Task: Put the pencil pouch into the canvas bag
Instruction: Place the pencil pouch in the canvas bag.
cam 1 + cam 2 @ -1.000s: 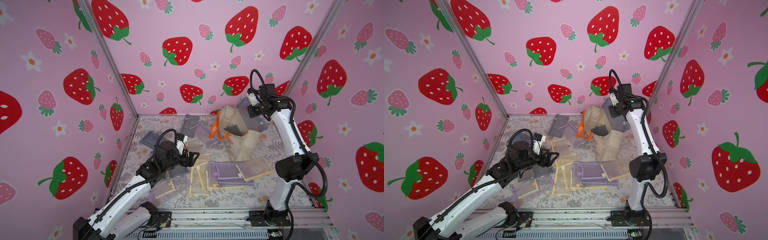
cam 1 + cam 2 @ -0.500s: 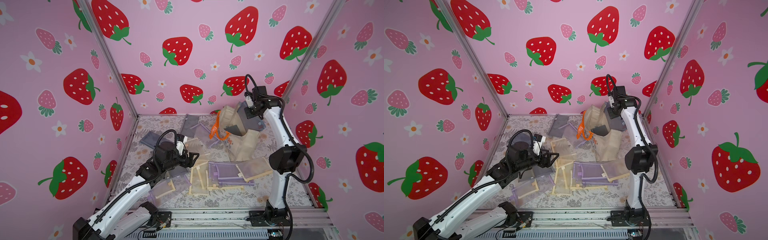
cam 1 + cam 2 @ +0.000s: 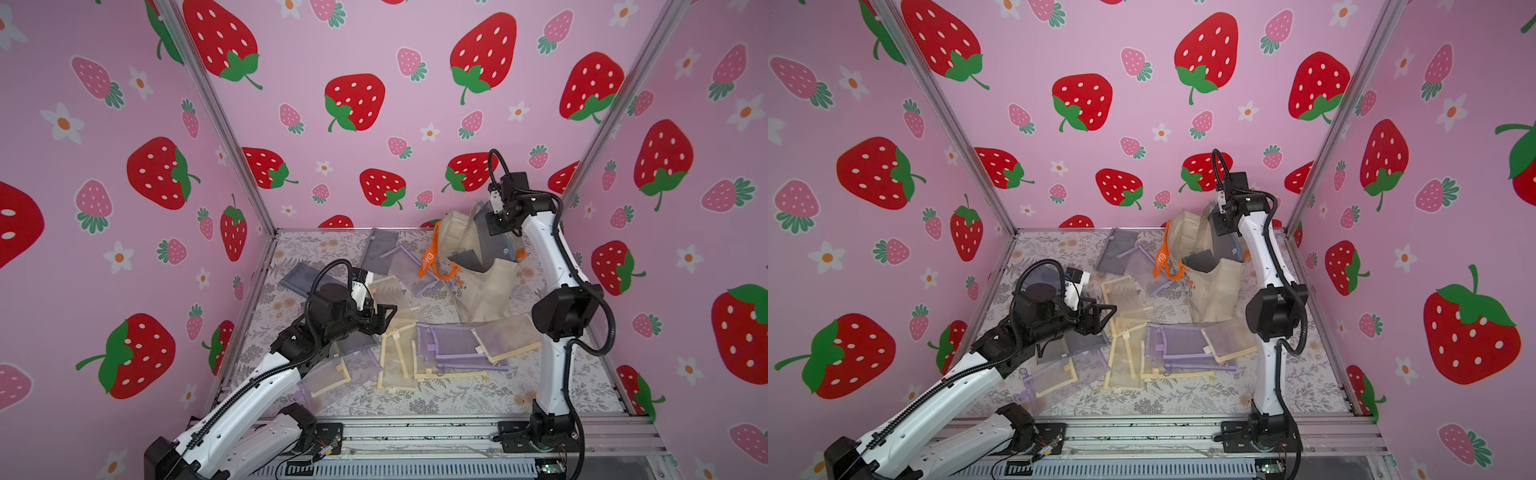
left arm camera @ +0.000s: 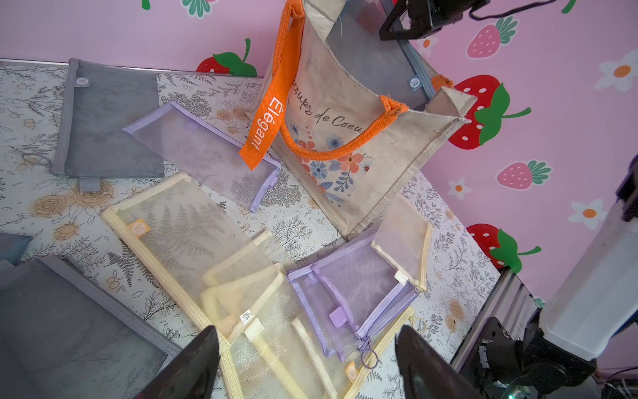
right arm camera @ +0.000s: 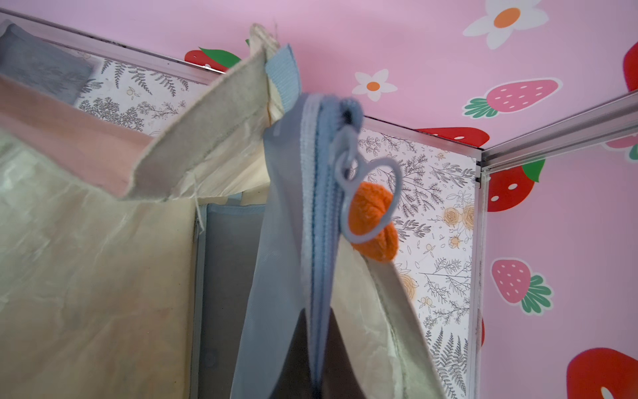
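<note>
**Pouch goes into the tote.** My right gripper (image 3: 500,218), right of centre in both top views and close to the back wall, is clamped on the upper edge of the grey-blue pencil pouch (image 3: 496,245). The pouch hangs from it with its lower part inside the mouth of the canvas bag (image 3: 486,291).

The bag stands open and slumped toward the far right of the floral table (image 3: 457,399). Its orange strap handles (image 3: 432,262) droop over the side facing frame centre. A second grey pouch (image 3: 467,259) sits inside the bag, just beside the one I hold.

In the right wrist view the pencil pouch (image 5: 286,241) shows its zipper edge running away from my fingers. Its ring pull (image 5: 373,200) dangles in front of an orange knot of handle. The bag's cream lining (image 5: 86,259) lies to one side.

My left gripper (image 3: 384,318), left of centre in both top views, hovers well above the table. Its jaws are wide apart with nothing between them. In the left wrist view its two dark fingertips (image 4: 203,359) frame a loose heap of mesh pouches (image 4: 241,293) in yellow and purple. More grey and purple ones lie flat nearer the canvas bag (image 4: 345,103), whose front carries a floral print and script lettering.

Strawberry-print pink walls (image 3: 374,62) enclose the scene on three sides.
</note>
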### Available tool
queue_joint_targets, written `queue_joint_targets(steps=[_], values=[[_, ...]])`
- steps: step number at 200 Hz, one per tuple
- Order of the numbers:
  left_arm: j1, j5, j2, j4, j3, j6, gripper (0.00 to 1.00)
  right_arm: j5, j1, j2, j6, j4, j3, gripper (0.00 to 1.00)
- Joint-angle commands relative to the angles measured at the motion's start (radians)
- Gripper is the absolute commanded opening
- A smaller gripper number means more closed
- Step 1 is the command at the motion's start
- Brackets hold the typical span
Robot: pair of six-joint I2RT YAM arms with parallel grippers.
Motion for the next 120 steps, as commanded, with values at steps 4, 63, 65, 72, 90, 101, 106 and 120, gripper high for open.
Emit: queue_joint_targets(steps=[4, 63, 65, 72, 90, 101, 106, 120], values=[[0.004, -0.039, 0.023, -0.041, 0.030, 0.012, 0.82, -0.029, 0.005, -0.030, 0.009, -0.002, -0.058, 0.18], [0.003, -0.073, 0.077, -0.080, 0.050, -0.013, 0.82, 0.021, 0.019, -0.111, -0.016, -0.004, -0.076, 0.49], [0.003, -0.072, 0.080, -0.081, 0.050, -0.013, 0.82, 0.021, 0.020, -0.113, -0.017, -0.006, -0.074, 0.49], [0.005, -0.073, 0.085, -0.088, 0.052, -0.014, 0.82, 0.020, 0.022, -0.121, -0.019, -0.013, -0.065, 0.51], [0.005, -0.072, 0.115, -0.120, 0.070, -0.020, 0.82, 0.025, 0.045, -0.161, -0.028, -0.025, -0.059, 0.60], [0.005, -0.101, 0.144, -0.149, 0.089, -0.023, 0.82, 0.032, 0.070, -0.197, -0.036, -0.037, -0.060, 0.65], [0.004, -0.102, 0.160, -0.162, 0.097, -0.026, 0.82, 0.037, 0.087, -0.217, -0.041, -0.040, -0.067, 0.67], [0.005, -0.096, 0.204, -0.188, 0.113, -0.050, 0.82, 0.035, 0.138, -0.284, -0.043, -0.049, -0.108, 0.73]])
